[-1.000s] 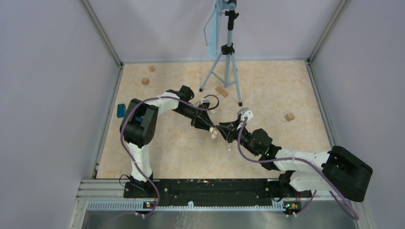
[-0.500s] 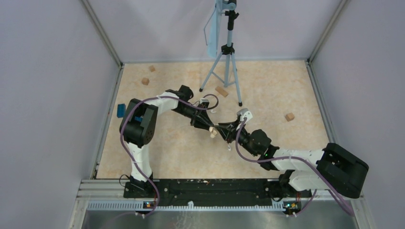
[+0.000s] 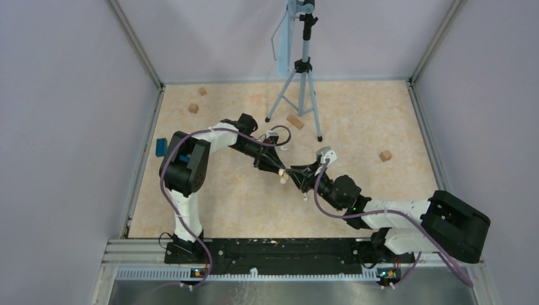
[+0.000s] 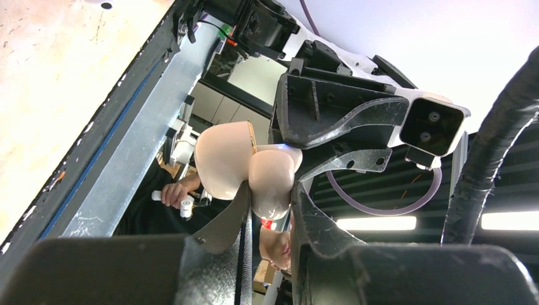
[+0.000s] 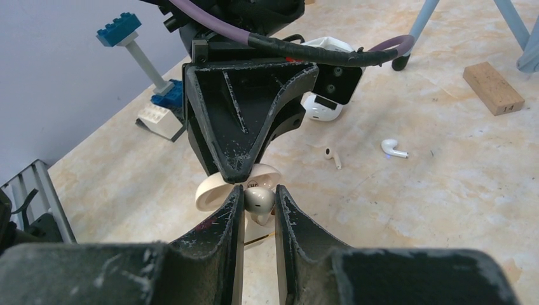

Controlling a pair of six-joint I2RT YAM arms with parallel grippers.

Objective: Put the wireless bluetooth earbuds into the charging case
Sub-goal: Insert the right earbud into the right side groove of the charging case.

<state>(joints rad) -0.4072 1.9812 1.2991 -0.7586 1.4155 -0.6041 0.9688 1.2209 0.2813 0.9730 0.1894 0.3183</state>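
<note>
Left jaws clamped tight on charging case (image 4: 224, 159), lid open. Right jaws nearly closed, pinching a small rounded earbud (image 5: 259, 202) right at the case, tip to tip with left jaws. Two loose earbuds (image 5: 395, 149) on desk (image 5: 413, 210), beyond right jaws, to their right.
</note>
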